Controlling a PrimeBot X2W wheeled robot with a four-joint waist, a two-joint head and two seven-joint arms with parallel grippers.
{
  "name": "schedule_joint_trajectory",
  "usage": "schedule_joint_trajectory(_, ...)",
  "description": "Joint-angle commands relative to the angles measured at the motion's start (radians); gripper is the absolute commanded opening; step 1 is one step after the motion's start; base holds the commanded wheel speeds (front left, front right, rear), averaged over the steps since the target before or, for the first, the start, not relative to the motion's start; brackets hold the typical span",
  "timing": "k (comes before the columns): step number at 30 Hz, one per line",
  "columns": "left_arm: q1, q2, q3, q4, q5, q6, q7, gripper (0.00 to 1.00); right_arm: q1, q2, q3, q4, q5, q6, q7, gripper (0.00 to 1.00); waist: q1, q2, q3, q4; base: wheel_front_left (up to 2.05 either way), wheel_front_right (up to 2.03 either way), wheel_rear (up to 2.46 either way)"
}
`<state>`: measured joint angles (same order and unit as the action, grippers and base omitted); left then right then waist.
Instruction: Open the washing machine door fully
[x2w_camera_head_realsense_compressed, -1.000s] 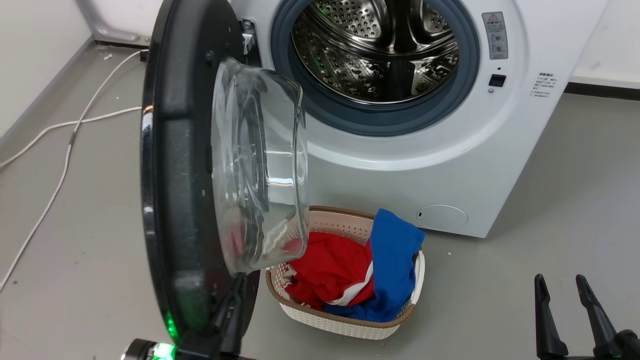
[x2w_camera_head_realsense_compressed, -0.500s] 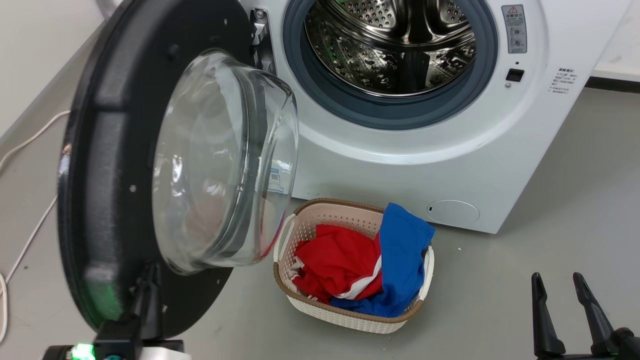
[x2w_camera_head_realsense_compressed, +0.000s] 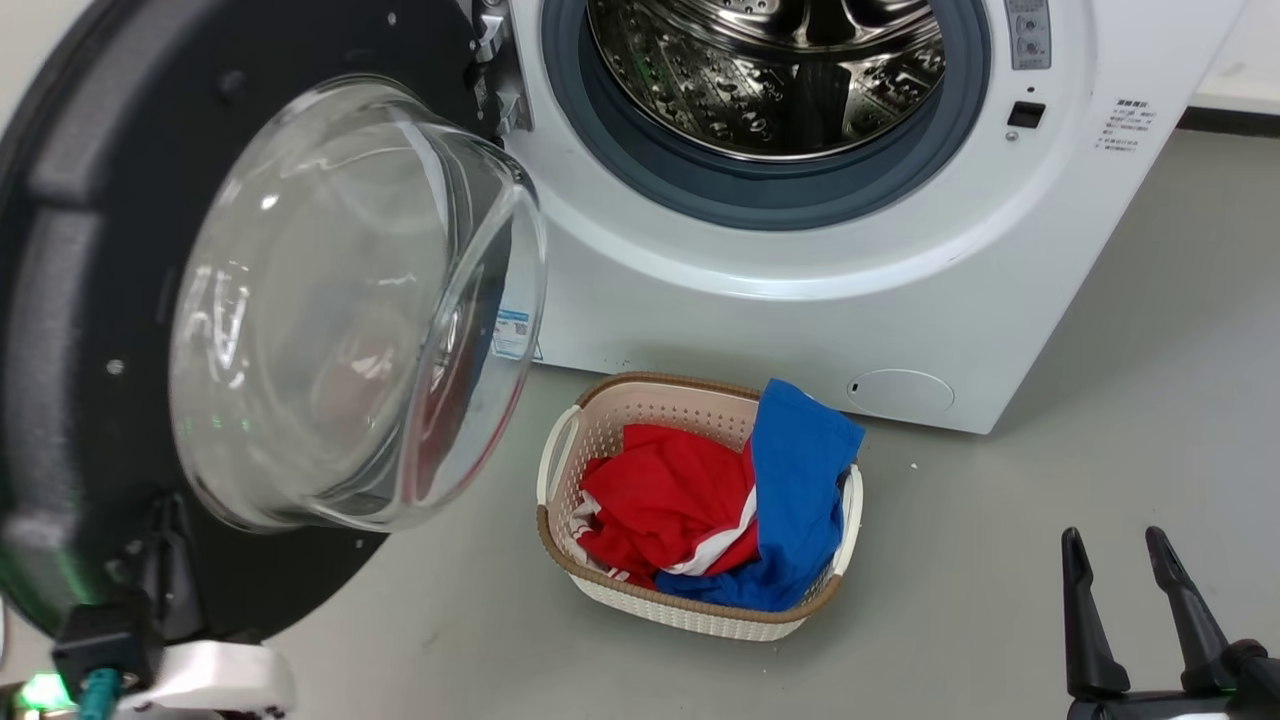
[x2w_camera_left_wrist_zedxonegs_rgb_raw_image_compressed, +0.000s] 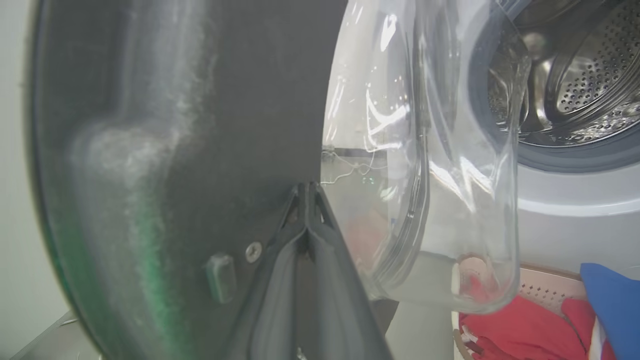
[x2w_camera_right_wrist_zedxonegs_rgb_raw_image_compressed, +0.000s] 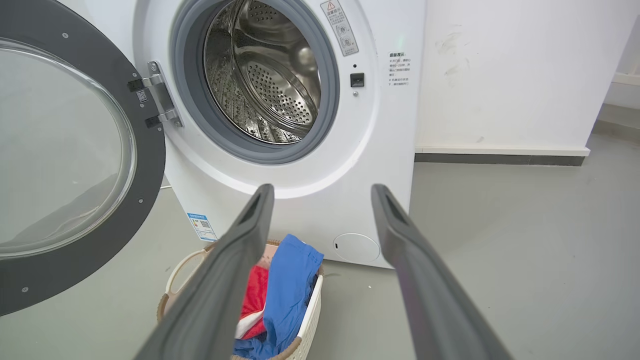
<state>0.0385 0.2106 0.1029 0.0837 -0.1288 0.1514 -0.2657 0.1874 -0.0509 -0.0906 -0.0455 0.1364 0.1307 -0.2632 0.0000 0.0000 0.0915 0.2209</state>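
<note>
Jaws on the left gripper (x2w_camera_left_wrist_zedxonegs_rgb_raw_image_compressed: 307, 192) are pressed together, fingertips meeting, close against the black inner face of the washing machine door (x2w_camera_head_realsense_compressed: 80, 300); right gripper (x2w_camera_head_realsense_compressed: 1112, 540) is spread wide and empty, low at the right over the grey floor (x2w_camera_head_realsense_compressed: 1000, 520); the door stands well open on its hinge (x2w_camera_head_realsense_compressed: 492, 70) at the robot's left of the washing machine (x2w_camera_head_realsense_compressed: 760, 320), glass bowl (x2w_camera_head_realsense_compressed: 330, 300) bulging outward; steel drum (x2w_camera_head_realsense_compressed: 760, 80) exposed; laundry basket (x2w_camera_head_realsense_compressed: 690, 612) of red and blue cloth sits just before the machine.

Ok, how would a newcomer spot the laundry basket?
Find the white washing machine with its round black door swung open. On the grey floor before it sits the basket: cream perforated plastic, brown rim, holding red and blue clothes.
</note>
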Motion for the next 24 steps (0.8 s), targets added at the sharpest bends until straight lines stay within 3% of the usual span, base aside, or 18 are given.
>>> schedule_joint_trajectory(1, -0.025, 0.011, 0.028, 0.009, -0.009, 0.009, 0.002, 0.00, -0.017, 0.001, -0.002, -0.004, -0.007, 0.000, -0.002, 1.00, 0.0000, 0.0000, 0.007, -0.001, 0.00, 0.00, 0.00)
schedule_joint_trajectory(8, -0.082, 0.015, 0.136, 0.047, -0.026, 0.006, 0.002, 0.00, -0.029, 0.001, -0.003, -0.009, -0.016, 0.000, -0.002, 1.00, 0.0000, 0.0000, 0.033, -0.007, 0.00, 0.00, 0.00)
schedule_joint_trajectory(24, -0.209, 0.063, 0.310, 0.180, -0.032, -0.045, 0.002, 0.00, -0.069, 0.001, -0.001, -0.011, -0.036, 0.000, -0.002, 1.00, 0.0000, 0.0000, 0.091, -0.032, 0.00, 0.00, 0.00)
